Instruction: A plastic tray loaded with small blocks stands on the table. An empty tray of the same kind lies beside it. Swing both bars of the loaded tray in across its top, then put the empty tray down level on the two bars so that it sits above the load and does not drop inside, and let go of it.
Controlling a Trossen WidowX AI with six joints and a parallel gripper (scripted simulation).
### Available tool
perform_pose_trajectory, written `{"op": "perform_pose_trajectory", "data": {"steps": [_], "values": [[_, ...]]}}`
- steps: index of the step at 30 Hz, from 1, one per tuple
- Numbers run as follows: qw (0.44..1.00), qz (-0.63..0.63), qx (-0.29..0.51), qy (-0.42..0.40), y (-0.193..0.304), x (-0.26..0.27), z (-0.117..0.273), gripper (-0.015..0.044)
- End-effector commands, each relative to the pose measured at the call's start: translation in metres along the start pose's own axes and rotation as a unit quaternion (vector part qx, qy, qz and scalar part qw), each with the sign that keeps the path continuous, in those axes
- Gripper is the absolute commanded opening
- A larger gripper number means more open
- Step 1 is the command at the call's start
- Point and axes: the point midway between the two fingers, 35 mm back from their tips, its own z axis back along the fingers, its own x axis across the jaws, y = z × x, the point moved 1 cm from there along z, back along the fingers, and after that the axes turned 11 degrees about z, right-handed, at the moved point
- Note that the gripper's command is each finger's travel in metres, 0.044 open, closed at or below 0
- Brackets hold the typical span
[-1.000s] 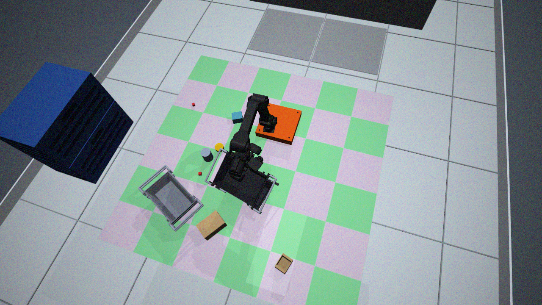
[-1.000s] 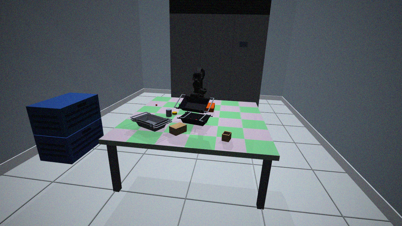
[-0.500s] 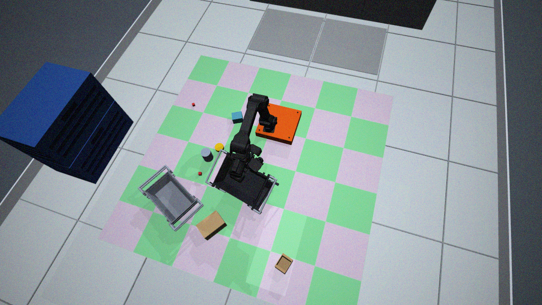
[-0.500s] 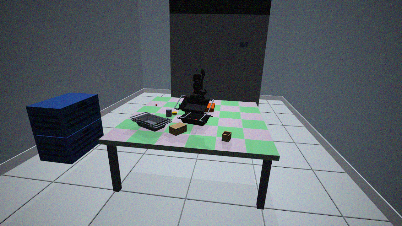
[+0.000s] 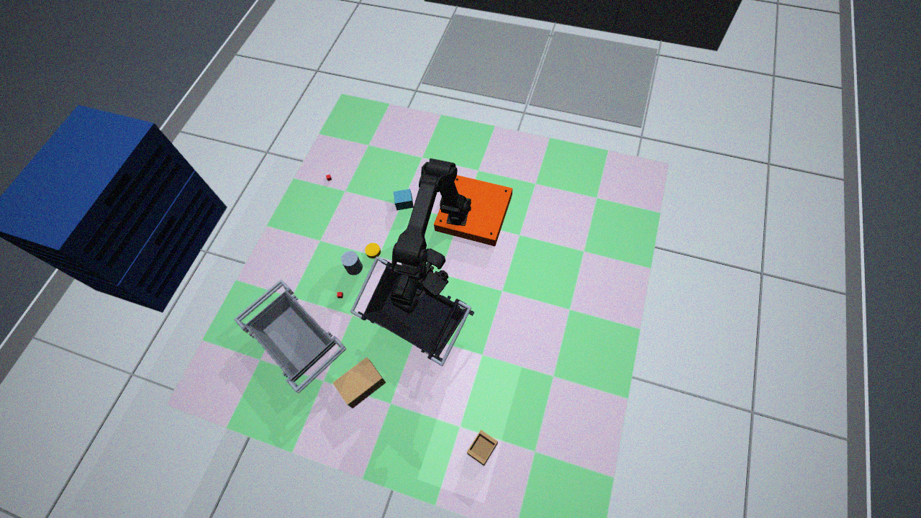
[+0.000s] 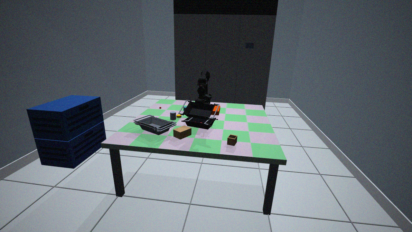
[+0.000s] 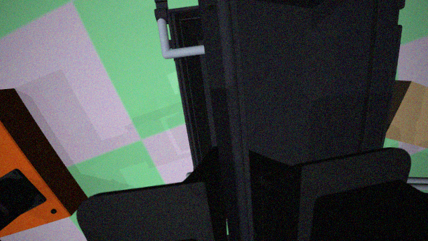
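Note:
My gripper (image 6: 203, 102) (image 7: 224, 151) is shut on the long rim of the empty black tray (image 5: 437, 319) (image 6: 201, 112) (image 7: 307, 67). This tray's bars (image 5: 455, 338) (image 6: 216, 109) are out over its ends. It hangs over the loaded black tray (image 6: 198, 125) (image 7: 192, 28) and looks tilted, with the side far from the arm lower. The loaded tray's two bars, left (image 6: 190, 121) and right (image 6: 207, 121), lie swung in across its top; a bent bar end shows in the wrist view (image 7: 184, 52). A little red load shows inside. The held tray hides most of the loaded tray and any contact.
A grey tray (image 5: 293, 332) (image 6: 155, 123) stands to the left. Near it are a tan block (image 5: 357, 381) (image 6: 182, 132), a grey cylinder (image 5: 351, 262) and a yellow disc (image 5: 373, 250). A blue block (image 5: 403, 198) and the orange base plate (image 5: 489, 206) are behind; a small tan box (image 5: 482, 447) is in front.

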Motion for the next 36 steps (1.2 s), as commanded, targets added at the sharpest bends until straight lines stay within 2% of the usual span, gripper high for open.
{"op": "perform_pose_trajectory", "data": {"steps": [1, 36], "values": [[1.000, -0.002, 0.001, 0.009, 0.000, -0.002, -0.001, 0.0000], [1.000, -0.002, 0.001, 0.009, -0.002, 0.011, -0.033, 0.0000]]}}
